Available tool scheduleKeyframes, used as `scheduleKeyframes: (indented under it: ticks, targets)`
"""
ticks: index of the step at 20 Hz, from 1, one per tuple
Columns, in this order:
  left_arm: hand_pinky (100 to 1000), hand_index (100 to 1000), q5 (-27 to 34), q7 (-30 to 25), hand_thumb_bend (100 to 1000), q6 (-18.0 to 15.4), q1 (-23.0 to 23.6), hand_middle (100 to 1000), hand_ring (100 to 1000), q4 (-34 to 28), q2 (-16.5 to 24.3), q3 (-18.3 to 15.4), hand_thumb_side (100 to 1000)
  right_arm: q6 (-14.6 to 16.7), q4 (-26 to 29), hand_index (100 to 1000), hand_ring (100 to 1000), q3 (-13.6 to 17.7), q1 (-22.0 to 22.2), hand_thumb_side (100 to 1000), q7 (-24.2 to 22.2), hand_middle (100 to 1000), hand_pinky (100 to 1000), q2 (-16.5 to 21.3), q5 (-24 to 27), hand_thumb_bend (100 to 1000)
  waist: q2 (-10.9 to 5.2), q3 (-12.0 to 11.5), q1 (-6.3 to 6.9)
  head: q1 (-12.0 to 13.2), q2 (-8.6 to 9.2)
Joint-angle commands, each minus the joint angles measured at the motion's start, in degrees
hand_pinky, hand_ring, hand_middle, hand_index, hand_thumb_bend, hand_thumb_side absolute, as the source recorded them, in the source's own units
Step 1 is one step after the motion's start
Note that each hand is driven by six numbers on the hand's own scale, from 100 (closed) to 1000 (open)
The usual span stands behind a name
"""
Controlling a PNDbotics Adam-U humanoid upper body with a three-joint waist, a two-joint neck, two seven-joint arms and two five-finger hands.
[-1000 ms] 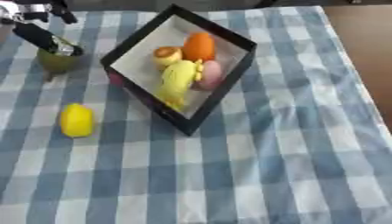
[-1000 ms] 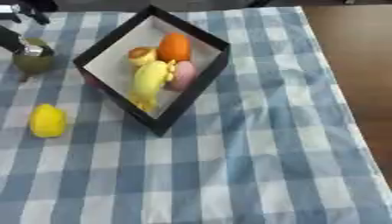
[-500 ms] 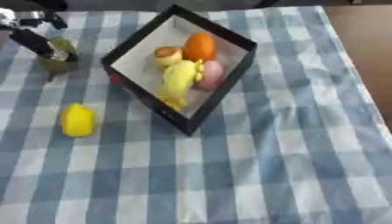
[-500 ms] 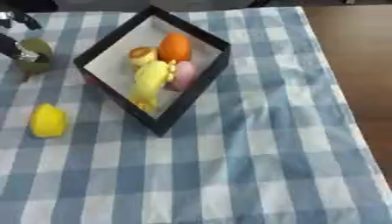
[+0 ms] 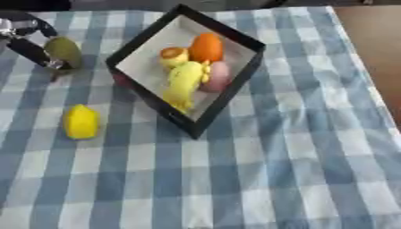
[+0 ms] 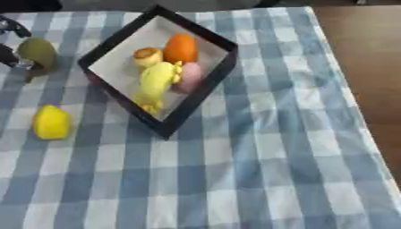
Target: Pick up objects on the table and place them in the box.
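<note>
head stereo pair, downward, shared table [image 5: 297, 147]

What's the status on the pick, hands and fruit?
Left hand open at green fruit, upper left. Right hand out of view. Yellow fruit on cloth; box holds four items. Path unobstructed.

Left hand [image 6: 9, 56] — on green fruit [image 6: 37, 50]

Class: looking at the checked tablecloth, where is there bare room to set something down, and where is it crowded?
Bare cloth lies right of the black box, out to the table edge, and across the whole near side below the yellow object. The far left corner is crowded: the left hand is open at a green fruit beside the box. Fruit takes up much of the box.
</note>
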State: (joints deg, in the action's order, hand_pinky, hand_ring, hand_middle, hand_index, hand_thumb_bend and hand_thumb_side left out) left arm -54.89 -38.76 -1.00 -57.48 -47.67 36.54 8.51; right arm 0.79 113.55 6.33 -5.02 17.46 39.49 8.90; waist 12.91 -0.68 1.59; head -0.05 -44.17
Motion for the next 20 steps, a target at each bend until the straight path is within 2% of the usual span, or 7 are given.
scheduleKeyframes:
  ticks: [1,6,8,11,15,16,20]
  targets:
    - [914,911,0.1,0.2,504,-0.1,-0.7,849,1000,0.1,1.7,-0.7,499,-0.1,1.0,806,754,0.5,-0.4,655,0.4,667,840,0.7,-0.4,100,0.19,0.2,0.73,0.3,0.46]
    - [881,881,-0.1,-0.3,277,0.0,-0.6,809,914,0.3,1.3,-0.8,421,-0.5,1.0,805,753,0.4,-0.2,663,0.7,666,839,0.4,-0.7,100,0.4,0.4,0.82,0.6,0.48]
    - [821,813,1.1,0.1,181,0.2,-0.6,754,840,0.0,1.2,-0.9,181,-0.8,1.0,804,753,0.4,0.0,666,0.9,663,838,0.3,-0.8,100,0.39,0.4,0.84,0.6,0.45]
    - [767,750,1.7,1.9,100,1.1,-0.5,683,766,-0.8,1.0,-0.7,100,-1.1,1.0,803,750,0.3,0.1,670,1.0,660,838,0.0,-0.8,100,0.28,0.3,0.8,0.6,0.39]
    - [707,680,3.0,6.9,100,2.9,-0.4,607,682,-3.7,1.5,-0.7,100,-1.0,1.0,805,750,0.4,0.2,681,0.9,660,842,0.0,-0.6,100,-0.03,0.2,0.81,0.3,0.09]
    - [696,664,2.8,8.6,100,3.7,-0.3,592,659,-4.8,1.8,-0.4,202,-1.0,1.0,805,749,0.4,0.2,692,0.8,660,843,0.0,-0.5,100,-0.1,0.2,0.83,0.2,0.07]
    - [684,618,2.3,13.9,139,5.8,0.1,549,594,-8.0,2.3,0.4,100,-0.9,1.0,805,748,0.5,0.3,708,0.5,658,844,-0.1,0.2,100,-0.5,0.2,0.83,0.2,0.05]
